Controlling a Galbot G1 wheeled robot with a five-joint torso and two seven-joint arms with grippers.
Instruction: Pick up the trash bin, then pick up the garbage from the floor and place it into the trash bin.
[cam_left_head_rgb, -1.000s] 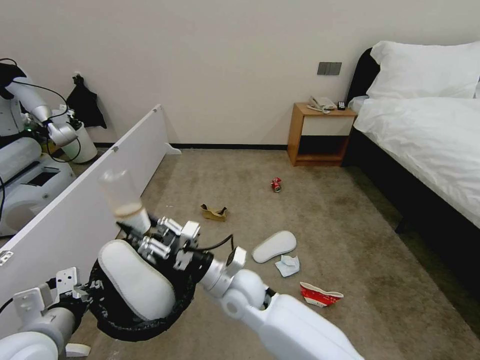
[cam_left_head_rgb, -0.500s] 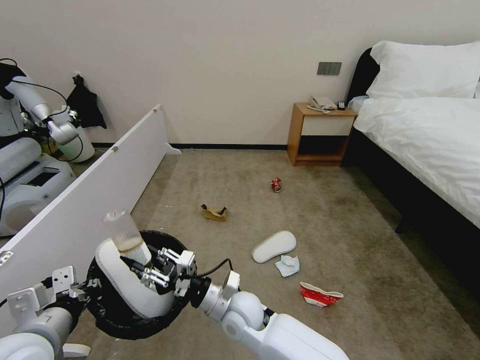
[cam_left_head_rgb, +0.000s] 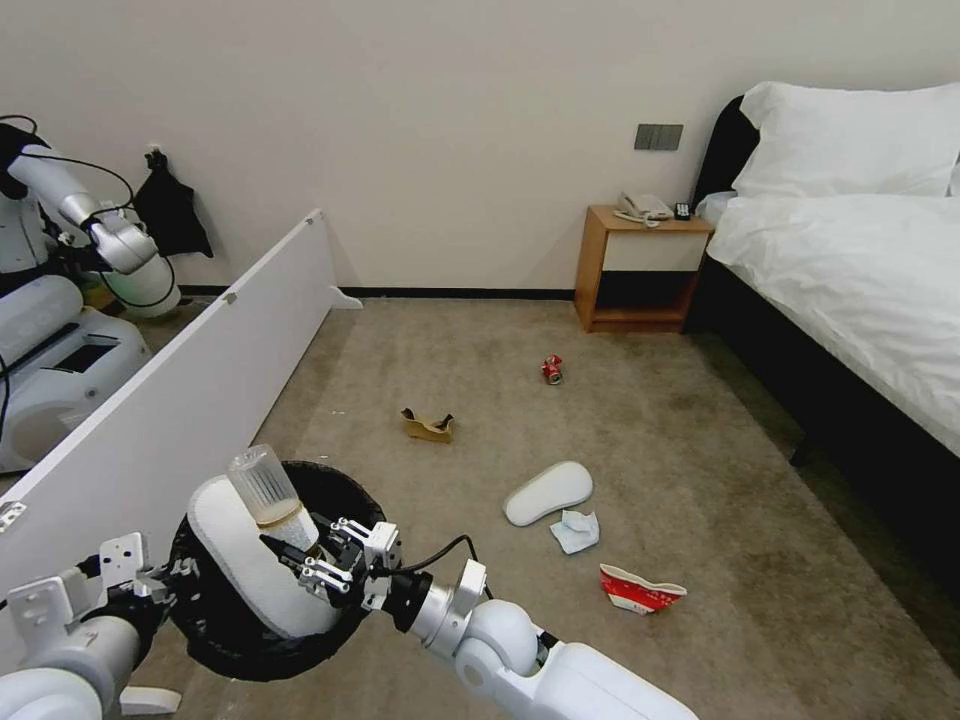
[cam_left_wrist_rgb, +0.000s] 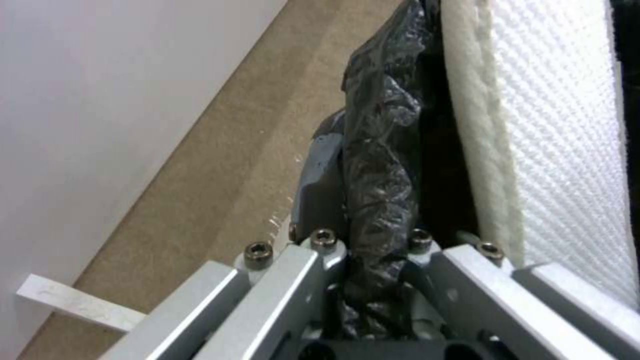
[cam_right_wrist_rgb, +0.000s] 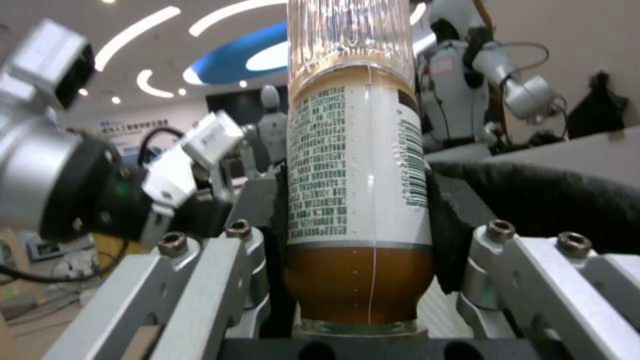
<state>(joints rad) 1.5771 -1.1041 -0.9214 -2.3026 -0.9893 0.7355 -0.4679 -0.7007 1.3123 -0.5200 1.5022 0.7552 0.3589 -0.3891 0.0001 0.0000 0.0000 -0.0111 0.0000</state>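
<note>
Two grippers work close together at the near left of a carpeted bedroom. Farthest left, the left gripper (cam_left_head_rgb: 165, 580) is clamped on the rim of the bin (cam_left_head_rgb: 225, 640) — the wrist view shows its jaws pinching the black bag (cam_left_wrist_rgb: 380, 175) folded over that rim. A white slipper (cam_left_head_rgb: 250, 560) stands on end inside the bin, its upper part sticking out above the rim. Just right of it, the right gripper (cam_left_head_rgb: 310, 560) is closed around a clear bottle (cam_left_head_rgb: 270, 495), held neck-down over the bin's mouth; the wrist view shows the bottle (cam_right_wrist_rgb: 357, 190) with a white label and brown liquid, pressed between the dark finger pads. A white panel (cam_left_head_rgb: 190, 390) stands on edge along the left side, running away toward the far wall.

Further right, litter lies scattered on the carpet (cam_left_head_rgb: 700, 450): torn cardboard (cam_left_head_rgb: 428, 425) farther off, a red can (cam_left_head_rgb: 552, 369) beyond it, then a second slipper (cam_left_head_rgb: 548, 492) with a tissue (cam_left_head_rgb: 575, 531) touching its near end, and a red-white carton (cam_left_head_rgb: 640, 590) nearer and to the right. A nightstand (cam_left_head_rgb: 640, 268) stands by the far wall — beside it, at the far right, a bed (cam_left_head_rgb: 850, 260).
</note>
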